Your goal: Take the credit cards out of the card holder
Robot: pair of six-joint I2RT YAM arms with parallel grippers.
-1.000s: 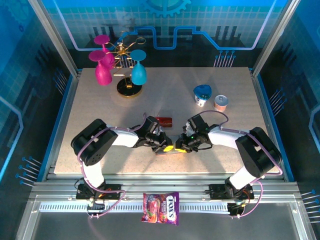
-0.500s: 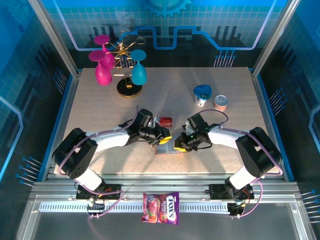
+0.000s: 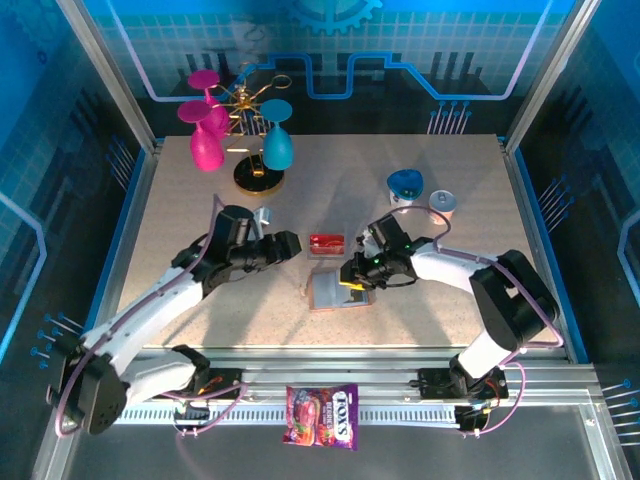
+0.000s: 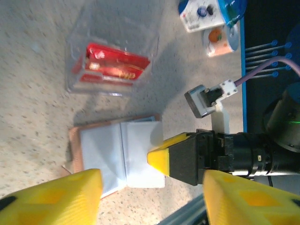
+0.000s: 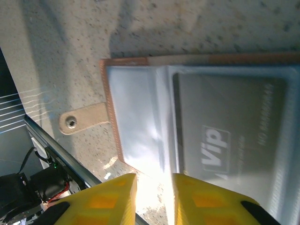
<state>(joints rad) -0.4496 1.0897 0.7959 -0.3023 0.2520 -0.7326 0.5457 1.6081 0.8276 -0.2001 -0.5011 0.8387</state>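
Left gripper [image 3: 288,243] drawn back leftward off the holder, jaws wide and empty, small red rectangular credit cards [image 3: 327,244] in a clear plastic box on speckled counter [image 3: 180,205], open brown leather-like card holder [image 3: 335,291] just nearer, right gripper [image 3: 352,284] narrow at its edge, grip unclear

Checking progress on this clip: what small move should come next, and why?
Probably bring the open left tool over to the brown leather card holder: a grey Vip card sits in its pocket, while the red cards lie outside it and the right tool sits at the holder's edge.
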